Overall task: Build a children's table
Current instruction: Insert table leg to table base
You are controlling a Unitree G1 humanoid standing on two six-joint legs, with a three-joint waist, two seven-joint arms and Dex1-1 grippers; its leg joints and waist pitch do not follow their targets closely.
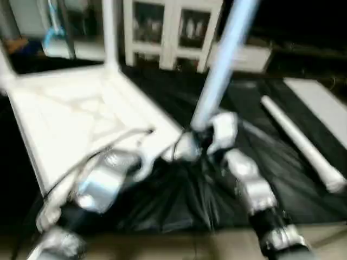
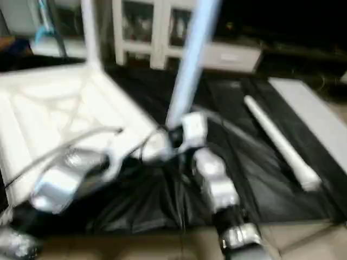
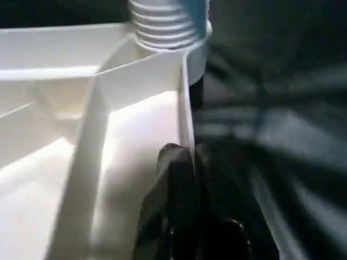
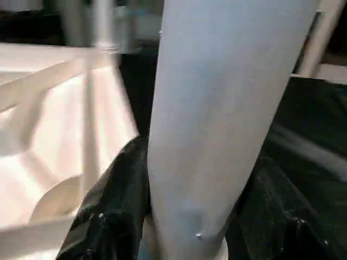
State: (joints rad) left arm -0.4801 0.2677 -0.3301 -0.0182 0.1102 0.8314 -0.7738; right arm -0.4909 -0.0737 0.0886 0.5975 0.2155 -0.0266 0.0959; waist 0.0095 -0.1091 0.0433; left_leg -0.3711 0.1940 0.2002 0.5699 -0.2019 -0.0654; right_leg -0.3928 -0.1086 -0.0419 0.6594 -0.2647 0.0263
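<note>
The white table top [image 1: 70, 119] lies underside up on a black sheet, its ribs showing. A white leg [image 1: 222, 65] stands upright at the top's near right corner, its threaded end [image 3: 162, 24] sitting at the round socket. My right gripper [image 1: 201, 136] is shut on this leg low down, with one black finger [image 4: 111, 206] on each side of it. My left gripper [image 3: 187, 162] is shut on the top's rim wall [image 3: 183, 103] just beside that corner. Another leg [image 1: 110, 32] stands at the far corner. A loose leg [image 1: 301, 143] lies on the sheet to the right.
The black sheet [image 1: 260, 173] covers a raised table under the work. A white cabinet [image 1: 168, 32] stands behind. A flat white board [image 1: 325, 103] lies at the far right, beyond the loose leg.
</note>
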